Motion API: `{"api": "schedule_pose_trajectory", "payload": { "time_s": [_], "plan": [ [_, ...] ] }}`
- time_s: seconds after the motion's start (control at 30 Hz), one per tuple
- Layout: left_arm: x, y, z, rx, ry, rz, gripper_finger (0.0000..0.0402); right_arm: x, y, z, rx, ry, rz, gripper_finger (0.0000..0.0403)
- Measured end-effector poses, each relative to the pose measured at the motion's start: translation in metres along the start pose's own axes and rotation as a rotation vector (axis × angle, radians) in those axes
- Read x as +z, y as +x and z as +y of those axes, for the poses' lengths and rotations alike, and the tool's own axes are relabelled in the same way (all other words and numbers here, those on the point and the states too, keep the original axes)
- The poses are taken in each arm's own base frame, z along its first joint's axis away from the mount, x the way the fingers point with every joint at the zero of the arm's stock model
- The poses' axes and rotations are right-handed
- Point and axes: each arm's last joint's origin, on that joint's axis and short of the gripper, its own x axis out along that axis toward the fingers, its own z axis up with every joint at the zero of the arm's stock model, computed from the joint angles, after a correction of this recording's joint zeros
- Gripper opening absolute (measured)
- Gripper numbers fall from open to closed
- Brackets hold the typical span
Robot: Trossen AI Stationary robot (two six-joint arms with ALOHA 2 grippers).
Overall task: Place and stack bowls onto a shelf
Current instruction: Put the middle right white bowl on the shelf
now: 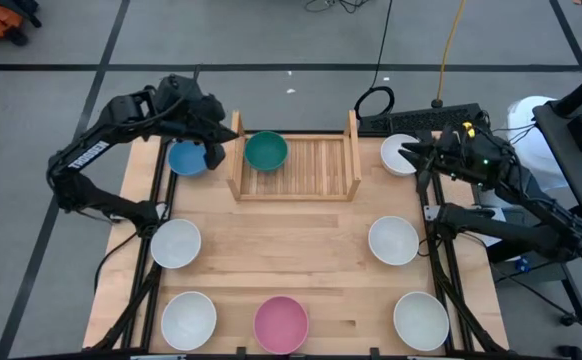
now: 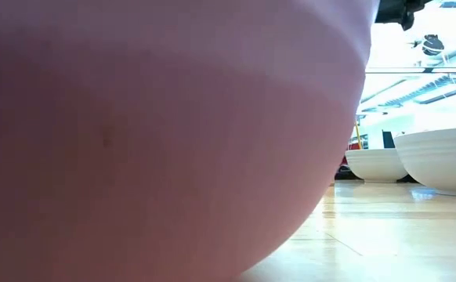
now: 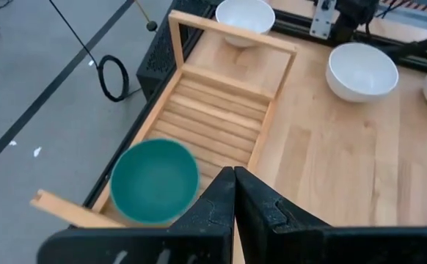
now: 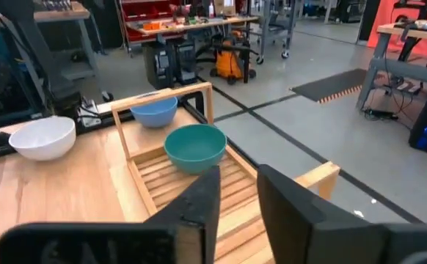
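The light-wood shelf (image 1: 296, 160) stands at the table's far middle. The teal bowl (image 1: 266, 150) sits on its slatted base at the left end, also seen in the left wrist view (image 3: 155, 180) and the right wrist view (image 4: 195, 147). The blue bowl (image 1: 187, 158) rests on the table just left of the shelf. My left gripper (image 1: 215, 150) is shut and empty (image 3: 233, 180), between the blue bowl and the shelf's left panel. My right gripper (image 1: 409, 152) is open and empty (image 4: 237, 198), over the far-right white bowl (image 1: 397, 155).
Several more white bowls sit on the table: right middle (image 1: 393, 240), near right (image 1: 421, 320), left middle (image 1: 176, 243), near left (image 1: 189, 320). The pink bowl (image 1: 280, 324) at the near edge fills most of the low view (image 2: 157, 133). Bare wood lies mid-table.
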Motion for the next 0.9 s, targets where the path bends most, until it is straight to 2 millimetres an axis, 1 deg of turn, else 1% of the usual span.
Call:
{"api": "schedule_pose_trajectory", "payload": {
  "time_s": [0.07, 0.17, 0.3, 0.43, 0.57, 0.63, 0.83, 0.9],
  "plan": [
    [-0.004, -0.007, -0.001, 0.000, 0.009, 0.003, 0.0008, -0.001, 0.002, 0.000, -0.001, 0.003, 0.024, 0.0106],
    [-0.009, -0.020, -0.002, 0.006, 0.013, -0.007, 0.0008, -0.008, 0.004, 0.000, -0.004, 0.002, 0.114, 0.0113],
    [-0.016, -0.041, -0.003, 0.029, 0.009, -0.052, 0.0008, -0.008, 0.003, 0.000, -0.013, 0.041, 0.254, 0.0104],
    [-0.022, -0.056, -0.004, 0.053, 0.006, -0.087, 0.0008, 0.001, 0.000, 0.002, 0.026, 0.053, 0.372, 0.0091],
    [-0.029, -0.068, -0.004, 0.080, 0.005, -0.089, 0.0008, 0.008, 0.000, 0.004, 0.070, 0.107, 0.509, 0.0084],
    [-0.032, -0.074, -0.004, 0.092, 0.005, -0.101, 0.0008, 0.008, 0.001, 0.005, 0.092, 0.144, 0.586, 0.0084],
    [-0.039, -0.089, -0.006, 0.094, 0.007, -0.137, 0.0008, 0.000, 0.011, 0.009, 0.212, 0.229, 0.817, 0.0084],
    [-0.041, -0.092, -0.006, 0.095, 0.012, -0.147, 0.0008, -0.003, 0.016, 0.010, 0.212, 0.240, 0.882, 0.0084]
  ]
}}
